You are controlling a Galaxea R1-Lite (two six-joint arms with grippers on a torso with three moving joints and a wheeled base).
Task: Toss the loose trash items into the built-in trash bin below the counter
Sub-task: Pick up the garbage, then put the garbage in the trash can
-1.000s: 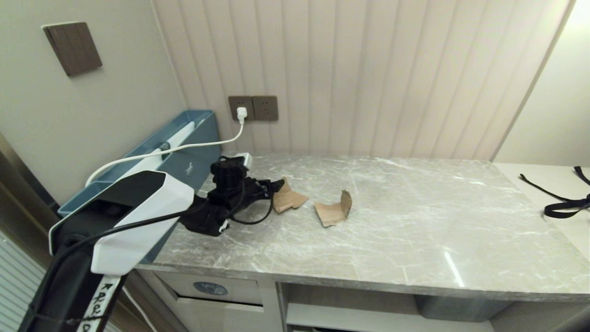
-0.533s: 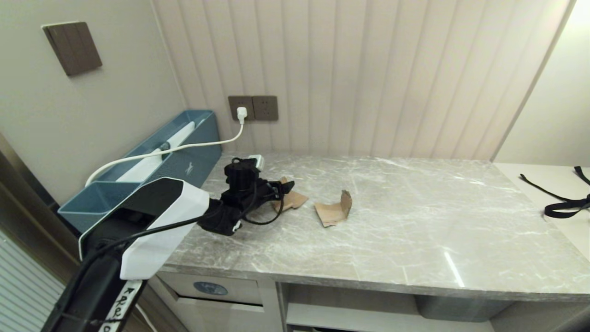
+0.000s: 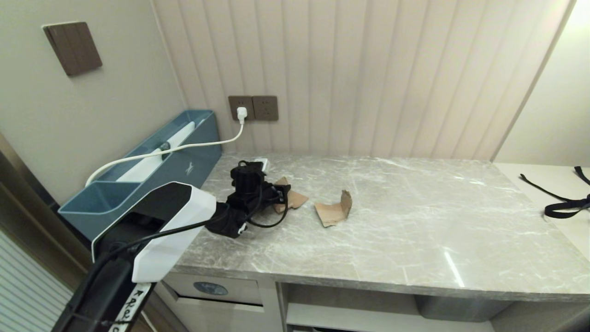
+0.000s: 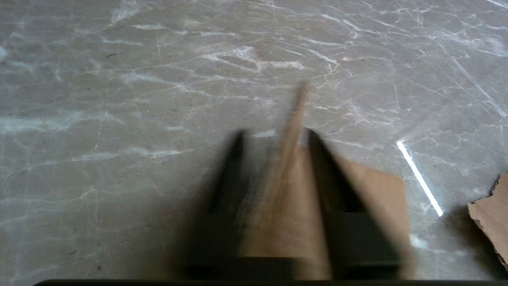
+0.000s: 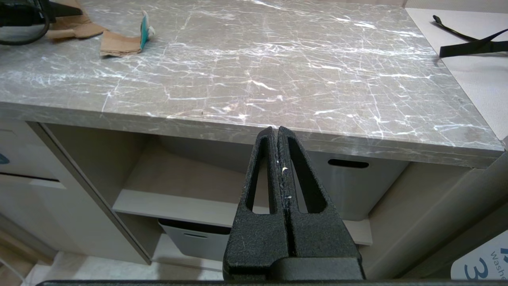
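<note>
Left end effector (image 3: 282, 194) has moved in along the desk (image 3: 415, 240) over the last second and its jaws have narrowed from wide spread to closing around the near cardboard scrap (image 3: 295, 199). In the left wrist view a raised flap of that scrap (image 4: 291, 159) stands between the two fingers (image 4: 234, 159); the picture is smeared, so whether the pinch is firm yet I can't tell. The scrap looks to be resting on the desk, not lifted.

Second scrap (image 3: 334, 211) lies just right of it, apart, untouched. Only two scraps show.

Right end effector (image 5: 278, 137) is parked low in front of the desk edge, fingers pressed together, holding nothing.

Bin flap with the round blue sticker (image 3: 210, 288) sits under the desk at the left front, shut.

Judgement: this is the grasp step for the first scrap. Next comes lift, swing down to the flap, push it in and drop. Risk: the thin bent flap slips out of the jaws on lift
</note>
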